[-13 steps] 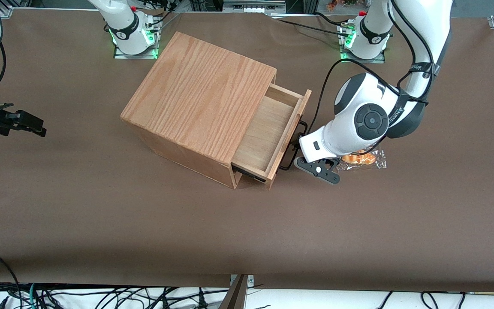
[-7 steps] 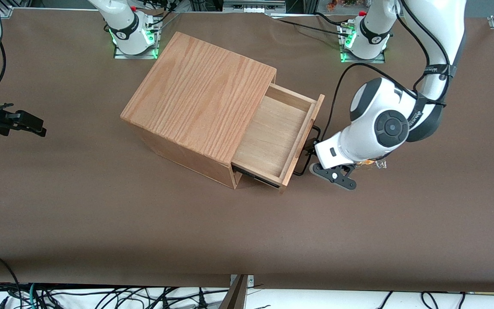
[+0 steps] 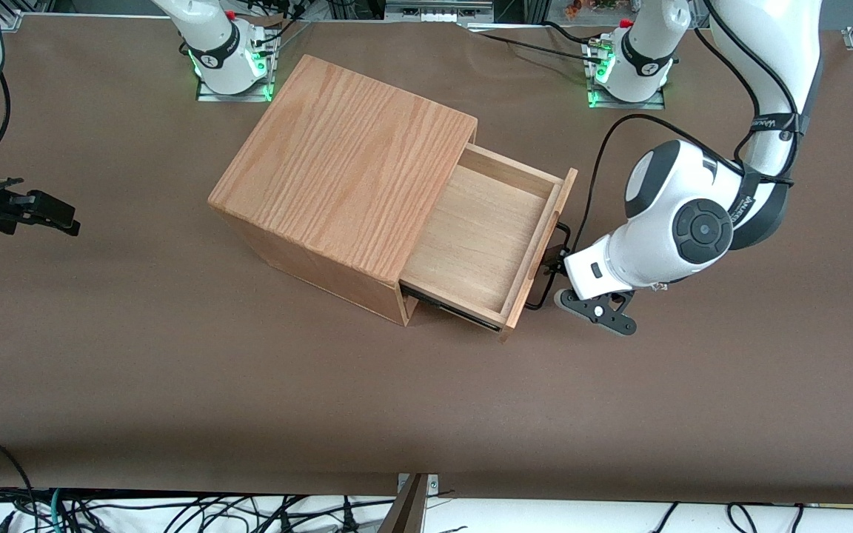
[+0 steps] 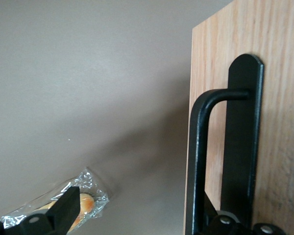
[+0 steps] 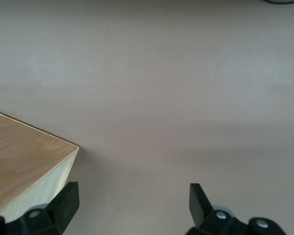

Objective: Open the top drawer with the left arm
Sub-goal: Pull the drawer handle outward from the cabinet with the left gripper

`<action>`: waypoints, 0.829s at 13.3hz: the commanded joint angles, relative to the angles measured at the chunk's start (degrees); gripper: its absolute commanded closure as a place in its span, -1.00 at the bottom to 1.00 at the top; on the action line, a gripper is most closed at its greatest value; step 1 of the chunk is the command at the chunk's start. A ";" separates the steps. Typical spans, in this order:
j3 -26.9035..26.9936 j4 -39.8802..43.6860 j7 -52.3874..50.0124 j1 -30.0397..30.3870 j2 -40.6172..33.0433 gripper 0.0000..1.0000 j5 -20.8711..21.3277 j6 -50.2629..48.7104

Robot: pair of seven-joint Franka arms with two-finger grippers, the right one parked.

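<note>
Front view: top drawer [image 3: 480, 238] stands well out of the oak casing [image 3: 345, 166], toward 3 o'clock; the hand [image 3: 561, 260] sits at the black bar handle [image 3: 549, 260], hooked there to pull; I cannot tell its opening.

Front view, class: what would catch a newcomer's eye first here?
The oak-grain box with the top drawer pulled well out, showing nothing inside. In front of the drawer, the left arm has its gripper at the black wire handle, where the wrapped orange snack lies nearby.
</note>
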 commanded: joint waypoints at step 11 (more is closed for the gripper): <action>1.08 2.71 0.89 0.67 -0.51 -1.00 2.74 -4.00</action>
